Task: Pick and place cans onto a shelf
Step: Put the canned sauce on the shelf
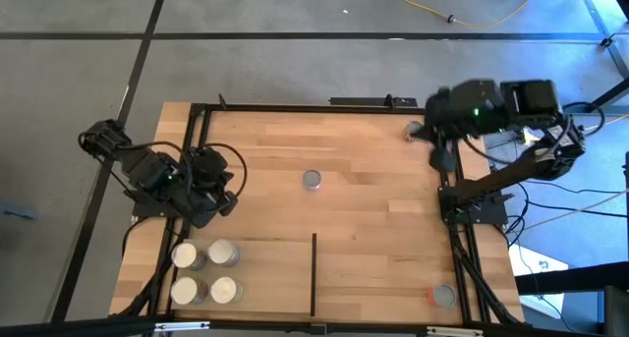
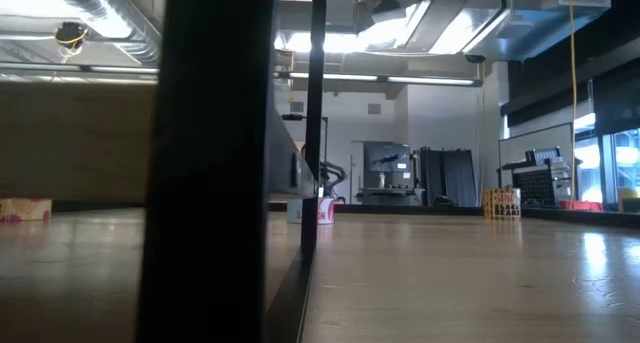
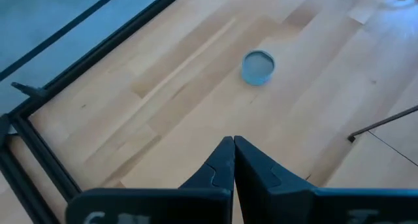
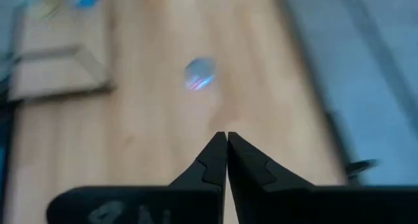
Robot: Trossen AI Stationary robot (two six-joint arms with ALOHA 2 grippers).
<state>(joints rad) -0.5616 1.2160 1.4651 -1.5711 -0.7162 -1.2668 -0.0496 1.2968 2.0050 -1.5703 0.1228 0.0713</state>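
Observation:
One can (image 1: 313,181) stands upright on its base in the middle of the table; it also shows in the left wrist view (image 3: 258,67) and, blurred, in the right wrist view (image 4: 200,74). Several cans (image 1: 204,272) stand upright at the near left, on the shelf panel (image 1: 265,278) left of its thin black divider (image 1: 314,273). Another can (image 1: 444,296), with an orange side, stands at the near right corner. My left gripper (image 1: 228,190) (image 3: 233,145) is shut and empty at the table's left side. My right gripper (image 1: 415,131) (image 4: 226,142) is shut and empty near the far right corner.
The table has a black frame (image 1: 295,107) along its edges. In the low view a black upright (image 2: 210,163) stands close in front and hides much of the table. Bare wood (image 1: 373,219) lies between the middle can and the right side.

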